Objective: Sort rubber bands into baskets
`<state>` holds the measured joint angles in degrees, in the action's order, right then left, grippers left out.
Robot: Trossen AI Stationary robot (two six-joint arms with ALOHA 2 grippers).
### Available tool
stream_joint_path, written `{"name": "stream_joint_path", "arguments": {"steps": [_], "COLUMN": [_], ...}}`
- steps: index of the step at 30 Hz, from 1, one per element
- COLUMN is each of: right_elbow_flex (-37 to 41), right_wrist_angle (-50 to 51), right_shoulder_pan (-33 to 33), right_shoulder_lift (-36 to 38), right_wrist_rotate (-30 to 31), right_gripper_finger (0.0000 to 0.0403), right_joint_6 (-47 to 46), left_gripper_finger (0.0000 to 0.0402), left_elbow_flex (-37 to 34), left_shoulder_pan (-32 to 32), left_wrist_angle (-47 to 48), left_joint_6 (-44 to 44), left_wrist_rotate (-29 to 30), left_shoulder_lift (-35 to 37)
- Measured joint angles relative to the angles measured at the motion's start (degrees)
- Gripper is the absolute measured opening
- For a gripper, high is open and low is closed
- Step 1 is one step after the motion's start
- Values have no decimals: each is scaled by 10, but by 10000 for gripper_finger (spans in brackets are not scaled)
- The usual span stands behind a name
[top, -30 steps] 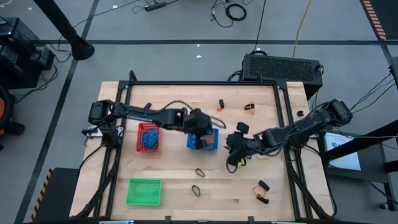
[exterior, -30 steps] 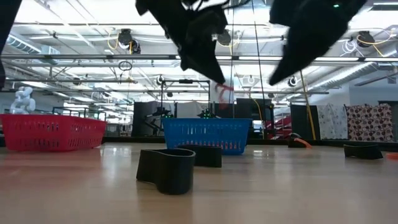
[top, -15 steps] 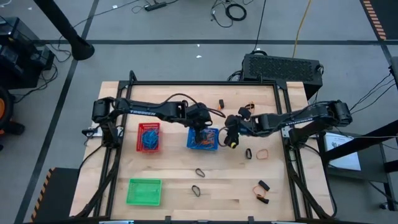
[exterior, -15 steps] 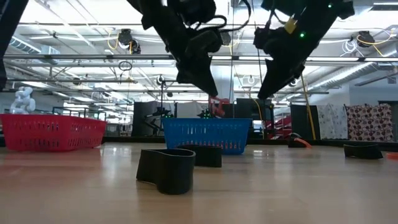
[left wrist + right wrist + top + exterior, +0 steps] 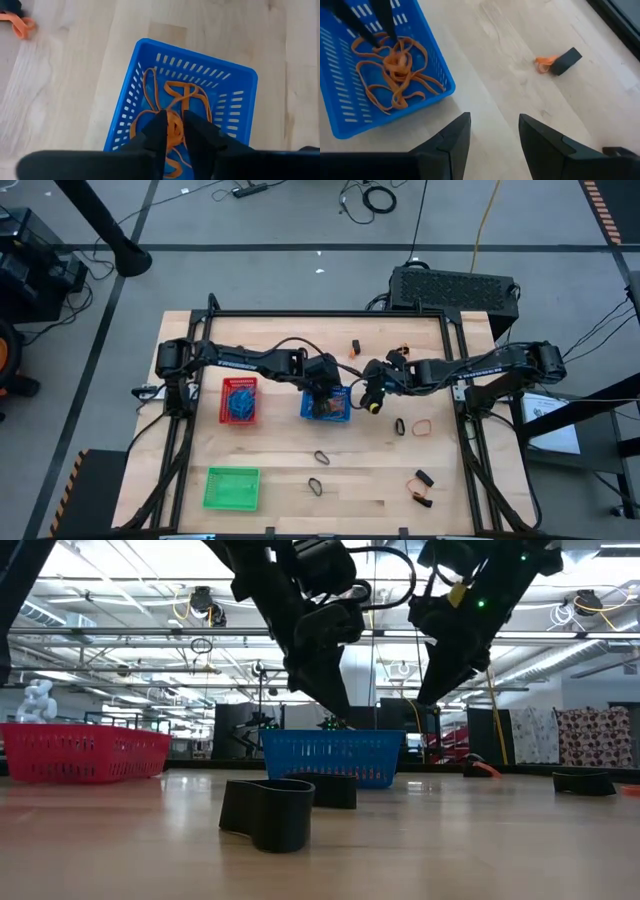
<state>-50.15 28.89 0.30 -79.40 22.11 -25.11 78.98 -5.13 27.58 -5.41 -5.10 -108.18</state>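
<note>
The orange rubber bands (image 5: pixel 172 117) are lying tangled in the blue basket (image 5: pixel 327 404), which is sitting near the middle of the desk (image 5: pixel 280 480). The left wrist view is showing them as thin flat loops, overlapping and bunching under the fingertips. The left hand (image 5: pixel 171 131) is hanging directly over this pile with its fingers slightly parted around a clump of orange band; it is letting that clump go.

The right wrist view is showing the same heap from the side, with the left hand's two dark fingers (image 5: pixel 380 22) reaching down into the basket. The right hand (image 5: pixel 492 132) is hovering just beside the blue basket, its fingers standing apart and holding nothing. That view is also picking up a black band with an orange one (image 5: pixel 559 61) touching it on the bare wood.

The high view is adding the red basket (image 5: pixel 239 401), holding blue bands, beside the blue one, and the green basket (image 5: pixel 231 488) near the front edge. Loose black bands (image 5: pixel 319 471) are lying in front of the blue basket, and an orange loop (image 5: pixel 423 425) beside the right arm.

The low view is showing a black band (image 5: pixel 267 810) standing on edge as a wide strip, close to the camera.
</note>
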Motion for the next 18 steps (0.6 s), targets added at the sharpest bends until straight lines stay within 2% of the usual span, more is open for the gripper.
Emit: {"name": "stream_joint_path", "arguments": {"steps": [6,14,18], "right_elbow_flex": [0,0,0], "right_wrist_angle": [8,103,155], "right_shoulder_pan": [0,8,27], "right_shoulder_lift": [0,21,51], "right_wrist_rotate": [0,2,2], "right_gripper_finger": [160,160,160], "right_joint_6": [-56,-257,-306], "left_gripper_finger": [96,97,97], "left_elbow_flex": [0,21,21], "left_shoulder_pan": [-12,-87,-141], "left_wrist_angle": [5,-22,-71], "left_joint_6": [-2,-24,-76], "left_wrist_rotate": [-12,-19,-80], "left_shoulder_lift": [4,12,-14]}}
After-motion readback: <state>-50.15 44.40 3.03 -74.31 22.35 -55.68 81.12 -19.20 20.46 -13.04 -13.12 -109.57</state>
